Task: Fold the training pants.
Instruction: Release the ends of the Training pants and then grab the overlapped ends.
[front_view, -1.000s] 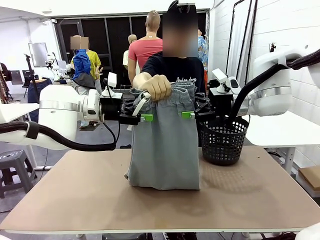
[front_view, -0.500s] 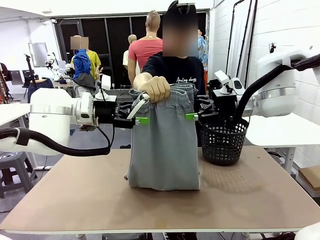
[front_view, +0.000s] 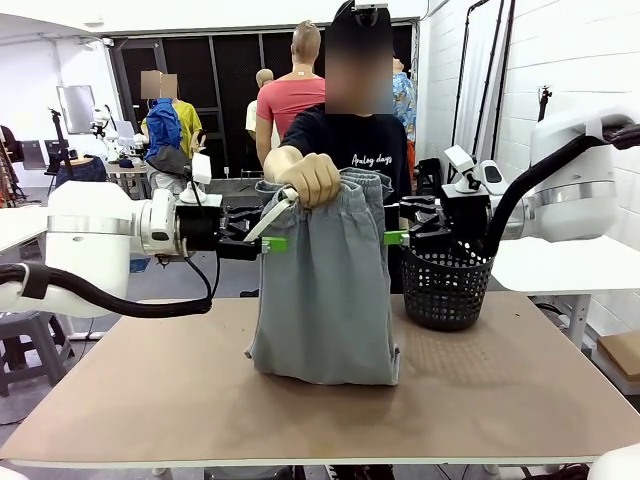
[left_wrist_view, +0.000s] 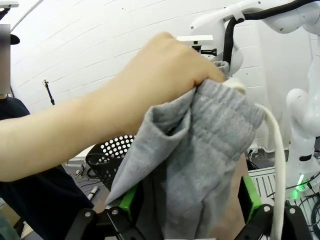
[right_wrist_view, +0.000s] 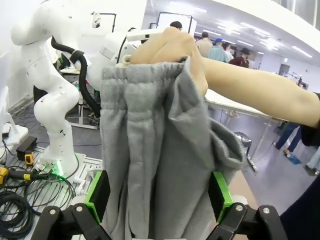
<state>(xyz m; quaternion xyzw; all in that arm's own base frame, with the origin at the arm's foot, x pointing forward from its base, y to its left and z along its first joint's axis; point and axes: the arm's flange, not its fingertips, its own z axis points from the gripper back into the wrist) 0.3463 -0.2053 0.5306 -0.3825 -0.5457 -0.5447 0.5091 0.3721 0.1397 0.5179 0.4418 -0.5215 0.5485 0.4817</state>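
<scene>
The light grey training pants (front_view: 325, 290) hang upright from a person's hand (front_view: 312, 178), which grips the gathered waistband; their lower end rests on the table. A white drawstring (front_view: 275, 212) dangles at the left. My left gripper (front_view: 264, 240) stands open at the pants' left edge, just under the waistband. In the left wrist view the pants (left_wrist_view: 200, 150) hang between its green pads (left_wrist_view: 127, 197). At the right edge my right gripper (front_view: 404, 236) is open too. The right wrist view has the pants (right_wrist_view: 150, 150) between its spread fingers (right_wrist_view: 97, 192).
A black mesh basket (front_view: 447, 285) stands on the brown table (front_view: 150, 400) right of the pants, close under my right arm. The person stands at the far edge behind the pants. Open tabletop lies in front and to the left.
Both grippers have slid outward, the left one to the left and the right one to the right, from over the cloth to its side edges. The hand still holds the waistband.
</scene>
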